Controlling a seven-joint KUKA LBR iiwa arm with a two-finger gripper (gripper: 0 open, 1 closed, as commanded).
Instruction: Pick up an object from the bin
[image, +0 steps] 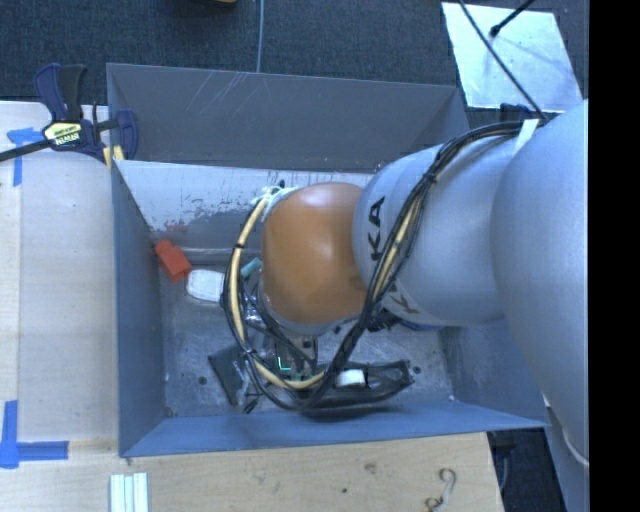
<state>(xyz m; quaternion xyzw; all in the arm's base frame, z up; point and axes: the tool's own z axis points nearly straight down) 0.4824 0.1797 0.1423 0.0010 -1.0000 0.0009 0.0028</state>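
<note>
Orange-capped wrist (310, 250) is hanging low inside the bin (140, 330). Gripper (278, 362) beneath it: grip state cannot be told. Dark angular piece (228, 372) is lying just beside it, front-left, probably light and stiff, best taken across its narrow edges.

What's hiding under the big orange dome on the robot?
Poking out below the orange dome are yellow and black cables and some dark things on the bin floor. A white thing lies beside it. Whatever is straight beneath is covered.
</note>
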